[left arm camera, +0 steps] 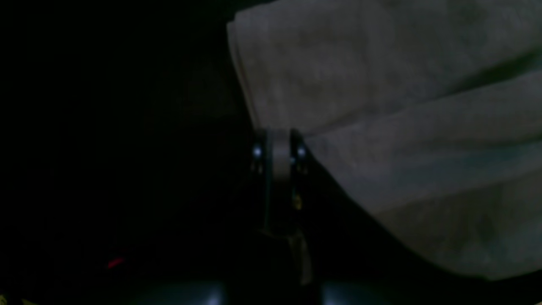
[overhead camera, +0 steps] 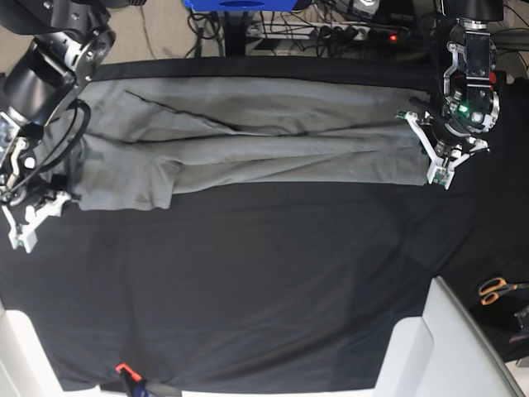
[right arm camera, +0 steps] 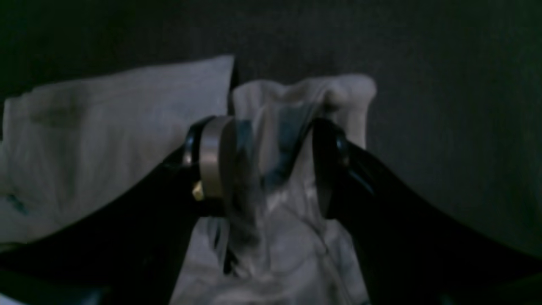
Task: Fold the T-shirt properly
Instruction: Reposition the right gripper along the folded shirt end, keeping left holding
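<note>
The grey T-shirt (overhead camera: 248, 145) lies stretched sideways across the far half of the table, folded lengthwise into a long band. My left gripper (overhead camera: 436, 165) is at the band's right end. In the left wrist view it (left arm camera: 278, 142) is shut, pinching an edge of the shirt (left arm camera: 381, 106). My right gripper (overhead camera: 50, 198) is at the band's left end. In the right wrist view it (right arm camera: 271, 169) is part open, with a thick bunch of the shirt (right arm camera: 106, 140) between its jaws.
A black cloth (overhead camera: 248, 273) covers the table. Orange-handled scissors (overhead camera: 496, 289) lie at the right edge. A white box (overhead camera: 463, 347) stands at the front right. A small red item (overhead camera: 122, 368) sits at the front left edge.
</note>
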